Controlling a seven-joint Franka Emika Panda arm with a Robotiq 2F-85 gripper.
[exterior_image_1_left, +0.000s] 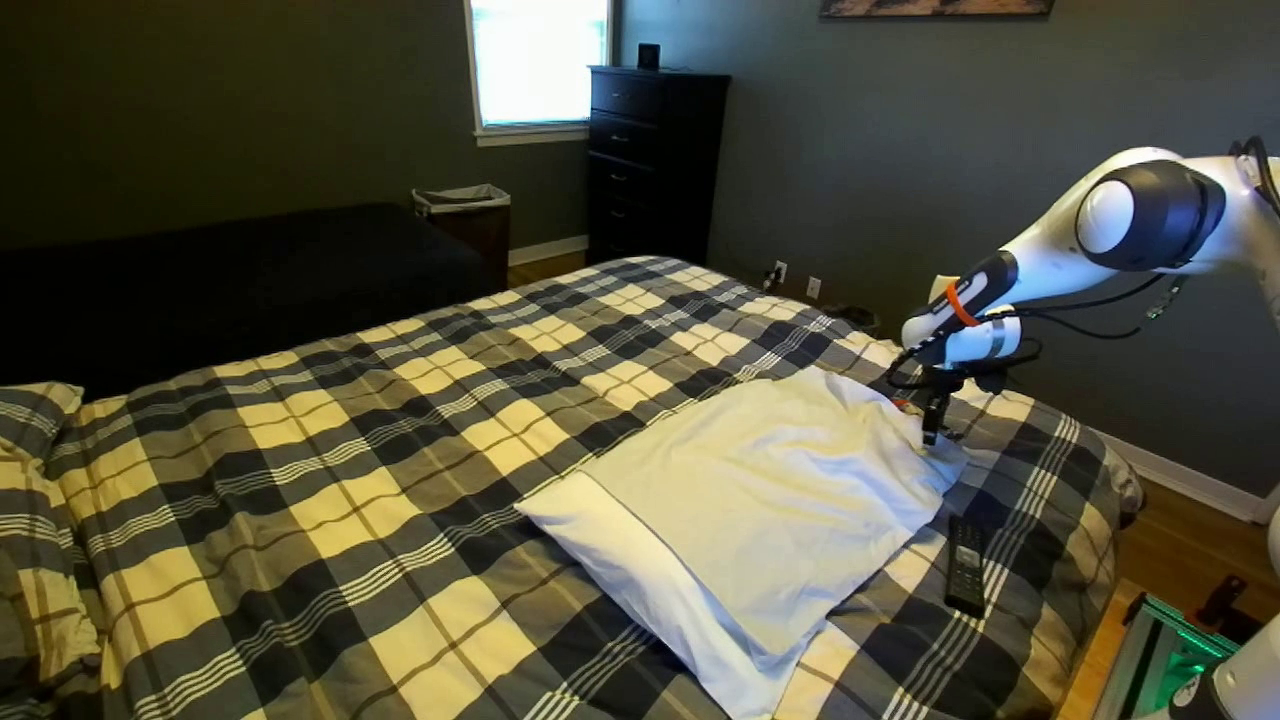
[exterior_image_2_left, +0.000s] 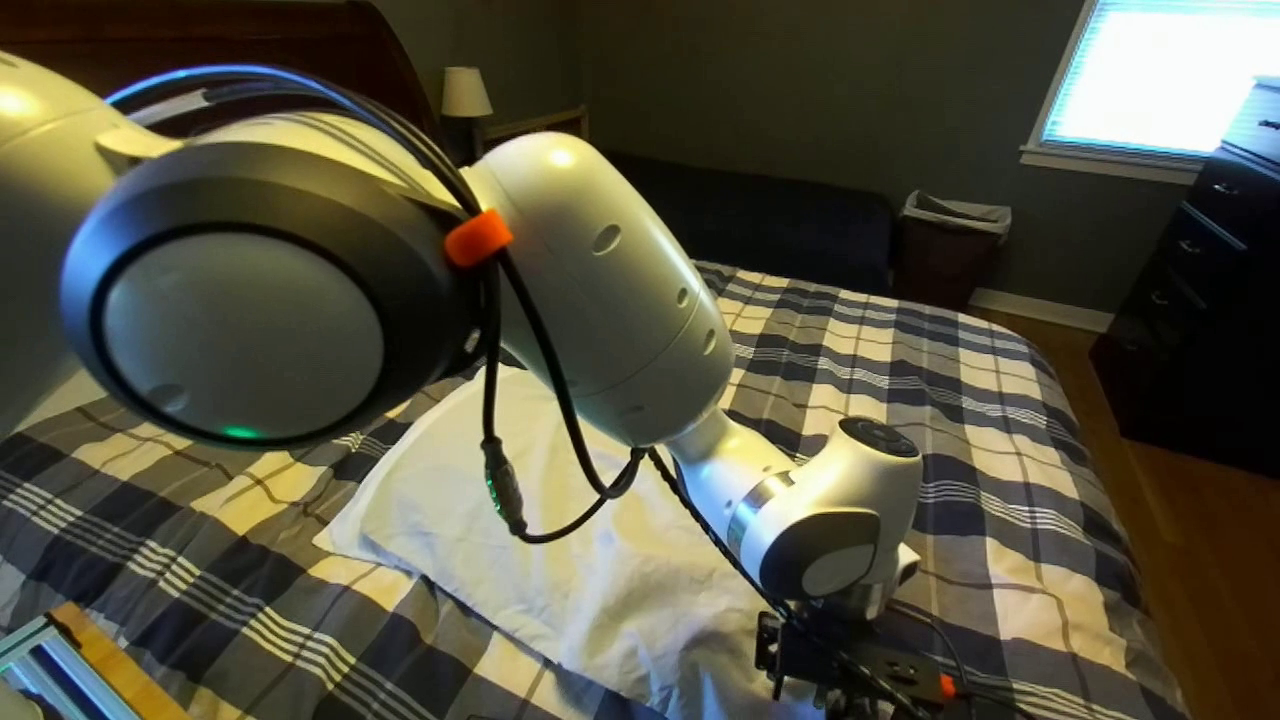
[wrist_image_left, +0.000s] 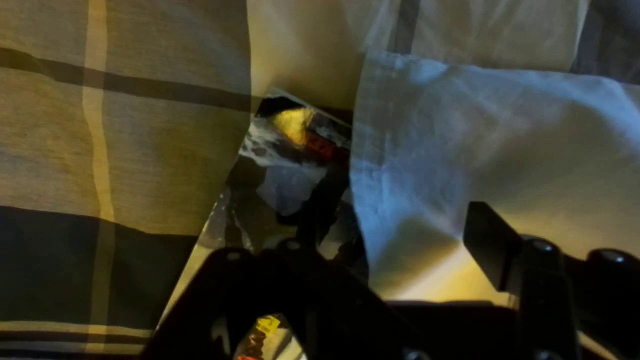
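Note:
A white pillowcase (exterior_image_1_left: 760, 490) lies across the plaid bedding, flat and slightly wrinkled. My gripper (exterior_image_1_left: 935, 430) points down at its end close to the bed's edge. In the wrist view the gripper (wrist_image_left: 405, 240) stands open, with the hemmed edge of the pillowcase (wrist_image_left: 415, 150) showing between its dark fingers (wrist_image_left: 490, 245). A glossy printed sheet or magazine (wrist_image_left: 285, 185) lies on the bedding beside that hem, partly covered by the left finger and the cloth. Whether a fingertip touches cloth or sheet, I cannot tell. In an exterior view the gripper (exterior_image_2_left: 800, 680) is partly cut off at the bottom.
A black remote control (exterior_image_1_left: 966, 565) rests on the bed beside the pillowcase. Plaid bedding (exterior_image_1_left: 350, 480) spreads over the whole bed. At the back are a dark dresser (exterior_image_1_left: 655, 165) and a laundry hamper (exterior_image_1_left: 465, 225). Loose cables (exterior_image_2_left: 560, 520) hang from the arm.

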